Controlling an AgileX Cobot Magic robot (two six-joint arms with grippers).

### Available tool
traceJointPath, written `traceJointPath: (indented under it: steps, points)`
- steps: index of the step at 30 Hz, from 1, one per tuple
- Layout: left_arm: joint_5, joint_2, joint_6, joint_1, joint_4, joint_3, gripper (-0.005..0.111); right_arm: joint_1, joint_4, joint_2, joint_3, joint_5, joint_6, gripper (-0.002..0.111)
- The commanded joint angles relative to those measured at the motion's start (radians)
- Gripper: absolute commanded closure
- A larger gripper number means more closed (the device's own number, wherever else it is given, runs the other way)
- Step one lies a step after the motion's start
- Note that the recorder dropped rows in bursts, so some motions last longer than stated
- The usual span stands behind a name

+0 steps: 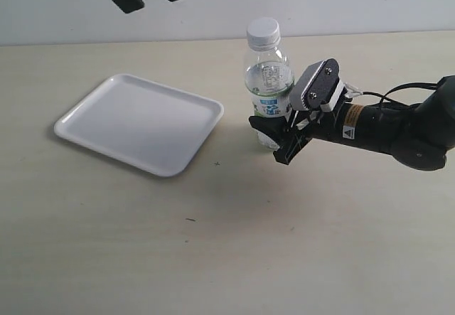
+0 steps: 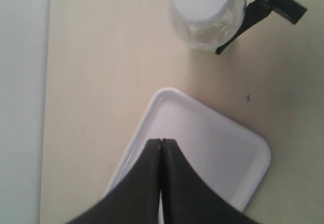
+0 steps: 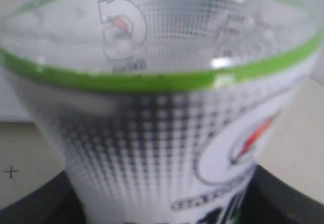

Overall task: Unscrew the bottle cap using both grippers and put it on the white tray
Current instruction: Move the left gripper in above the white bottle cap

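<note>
Leftmost lies the flat white plastic tray (image 1: 142, 126); above it is the black left gripper (image 2: 161, 142), partly cut off, jaws together. Rightward, the black right gripper (image 1: 281, 141) clamps the clear plastic bottle (image 1: 269, 80) low, its round white cap (image 1: 264, 30) on, the far finger hidden.

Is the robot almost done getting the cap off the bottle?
No, it has only just started. Done: the right hand grips the bottle low down, holding it upright. In hand: the left hand is shut and hangs high above the tray, not touching the cap. Left: the cap sits on the bottle, so it must be gripped, twisted off and put on the tray.
</note>
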Motion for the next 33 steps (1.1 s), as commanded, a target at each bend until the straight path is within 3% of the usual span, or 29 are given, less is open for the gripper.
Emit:
traceJointPath:
  steps: [1, 16, 22, 24, 28, 29, 33]
  points:
    - [0.015, 0.044, -0.011, -0.038, -0.011, -0.019, 0.107, 0.001, -0.008, -0.003, 0.000, 0.028, -0.018, 0.108]
    - [0.015, 0.083, -0.011, -0.038, -0.036, -0.019, 0.107, 0.001, -0.017, -0.003, 0.000, 0.030, -0.016, 0.108]
    - [-0.139, 0.088, -0.011, -0.040, -0.054, -0.019, 0.106, 0.001, -0.017, -0.003, 0.000, 0.041, -0.016, 0.108]
    - [-0.164, 0.089, -0.011, -0.044, -0.092, -0.019, 0.095, 0.001, -0.019, -0.003, 0.000, 0.064, -0.024, 0.108]
    - [-0.146, 0.089, -0.011, -0.098, -0.090, -0.019, 0.035, 0.001, -0.021, -0.003, 0.000, 0.071, -0.028, 0.108]
    - [-0.153, 0.089, -0.011, -0.106, -0.090, -0.019, 0.025, 0.001, -0.019, -0.003, 0.000, 0.071, -0.028, 0.108]
    - [-0.155, 0.089, -0.013, -0.108, -0.078, -0.019, 0.022, 0.001, -0.012, -0.003, 0.000, 0.071, -0.047, 0.108]
